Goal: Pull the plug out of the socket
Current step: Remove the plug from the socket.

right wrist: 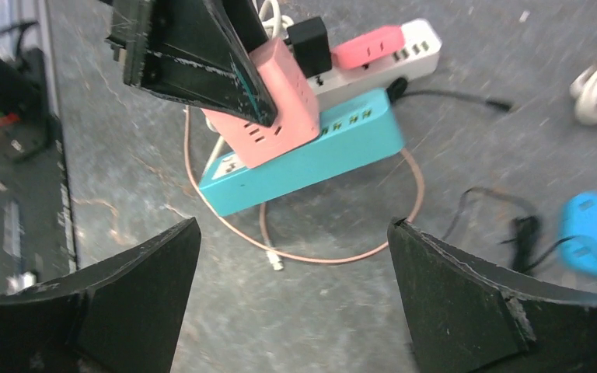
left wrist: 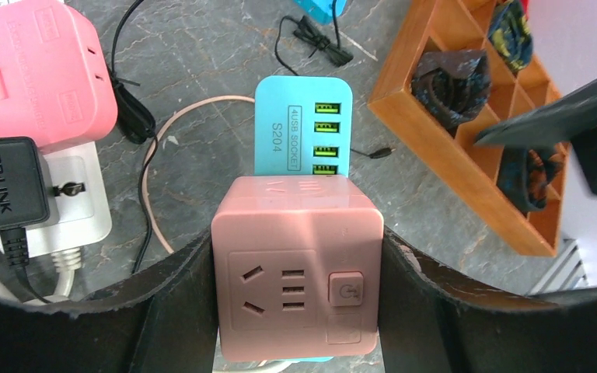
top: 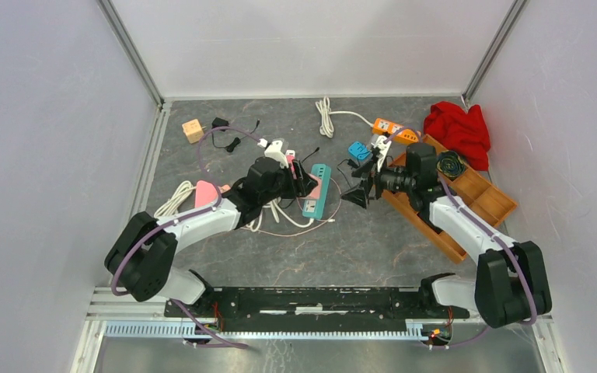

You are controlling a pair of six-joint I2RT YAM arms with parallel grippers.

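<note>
Closest to left wrist lens: pink cube plug (left wrist: 295, 225), pinched flank to flank by left gripper (left wrist: 295, 260), jaws roughly half spread and pressed flat against both side faces. Sits on top of teal power strip (left wrist: 303, 128), toward one end, and looks seated in its socket. Contact face hidden, so cannot confirm pins in or out. Shows no clear gap above the strip in right wrist view.

Opposite, right gripper (right wrist: 294, 233): jaws at full spread, holding nothing. Hovers over bare desk (right wrist: 311, 334) just right of the teal strip, facing it.

Step in hand, by judgement: grasp made, pull not yet done.

Next move likely calls for a straight draw away from the strip's socket face, without twisting, to spare the pins. Probably needs the strip held down as well, else rises with the plug. Right gripper well placed to pin its free end.

Risk: thin pink cable (right wrist: 334, 260) looped under the teal strip, and white strip (right wrist: 404, 50) just left of it, dragged along.
</note>
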